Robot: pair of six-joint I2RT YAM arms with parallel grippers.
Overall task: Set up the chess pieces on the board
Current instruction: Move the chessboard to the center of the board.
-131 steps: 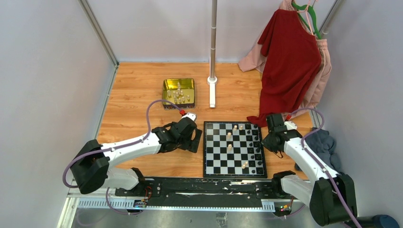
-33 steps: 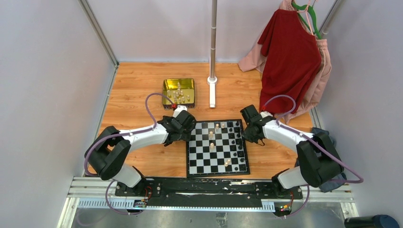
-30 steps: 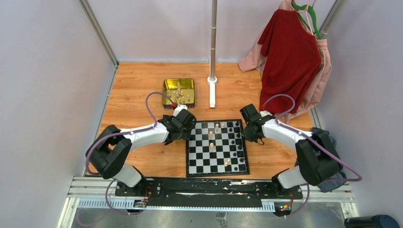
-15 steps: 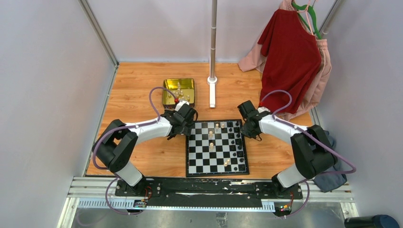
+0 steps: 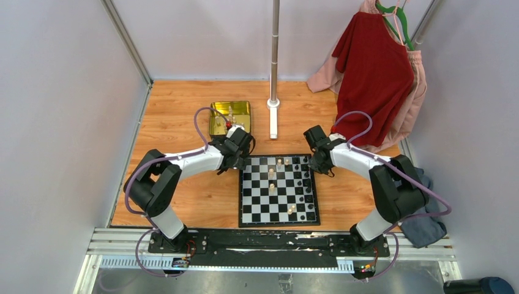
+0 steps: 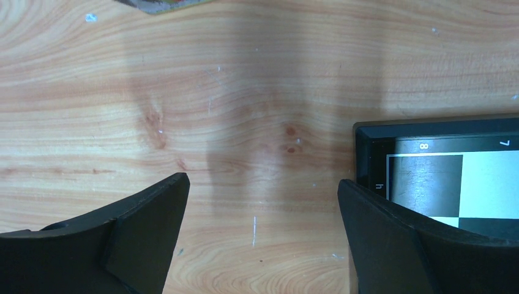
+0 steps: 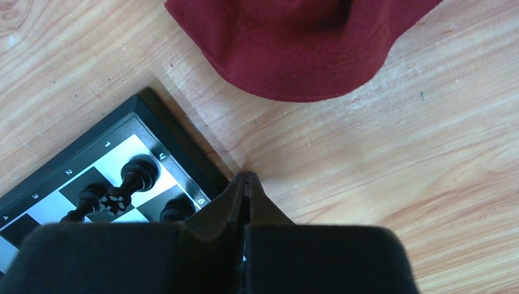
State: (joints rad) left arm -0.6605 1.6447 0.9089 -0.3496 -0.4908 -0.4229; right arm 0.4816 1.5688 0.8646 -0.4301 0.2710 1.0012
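Chess pieces (image 5: 271, 175): I count a few pale ones spread over the board (image 5: 260, 205). Black ones are bunched along its right side, and more pale ones sit in the gold tin (image 5: 212, 119).
Board: it lies flat on the worktop (image 5: 177, 104) in front of both arms, with one hand at each far corner.
Gold tin: it is open, on the worktop beyond the board's far left corner. The pale pieces inside are too small for me to count.
Left hand (image 6: 262, 196): the jaws are spread wide with nothing between them. It hangs over bare wood just beside the board's far left corner, between tin and board.
Right hand (image 7: 246, 180): the fingers are pressed together and grip nothing. The tip is over the wood just outside the board's far right corner.
Top view only: I get the whole layout, the tin's contents, the steel pole (image 5: 274, 61), and the red shirt (image 5: 373, 79) on its hanger.
Left wrist view only: I can read printed marks at the board's far left corner, and a sliver of the tin shows at the upper edge.
Right wrist view only: the black pieces (image 7: 131, 177) in the corner squares show up close, and the shirt's hem lies on the wood near that corner.
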